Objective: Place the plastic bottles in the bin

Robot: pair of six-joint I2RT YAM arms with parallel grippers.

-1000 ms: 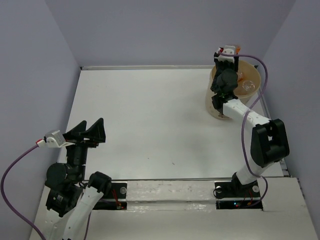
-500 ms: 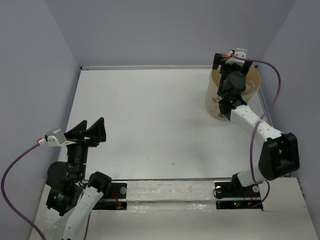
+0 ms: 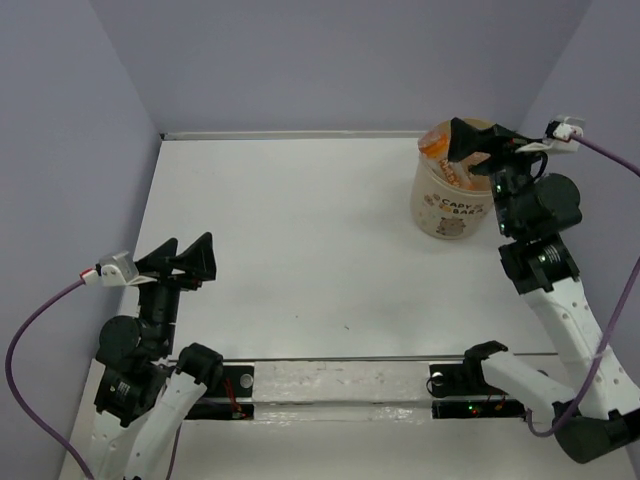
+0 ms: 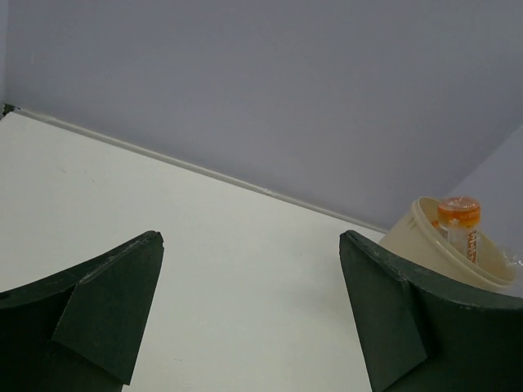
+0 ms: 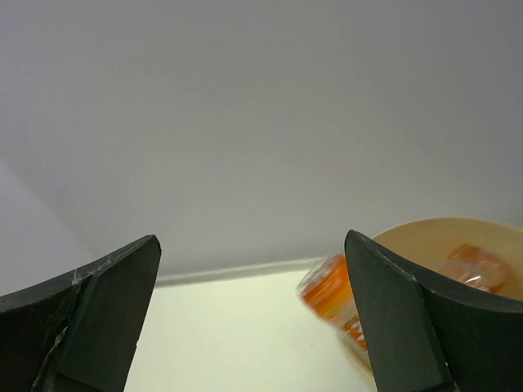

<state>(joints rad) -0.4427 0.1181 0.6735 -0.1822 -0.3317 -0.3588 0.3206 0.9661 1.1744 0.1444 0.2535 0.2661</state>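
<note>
tan paper bin (image 3: 445, 205) reads "capy bara", orange bottle (image 3: 437, 148) inside; right gripper (image 3: 480, 140) and left gripper (image 3: 188, 247) gape wide.

Robot lab test cell. White table (image 3: 300, 240) boxed by plain lilac walls (image 3: 330, 60) along far and side edges. Left arm (image 3: 150, 390) and right arm (image 3: 565, 300) bolted at near edge.

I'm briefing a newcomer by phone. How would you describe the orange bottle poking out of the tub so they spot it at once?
Find the far right corner of the white table, where a round cream paper tub with dark lettering stands. At its left rim an orange-topped plastic bottle pokes above the edge; the other bottles lie lower inside.
</note>
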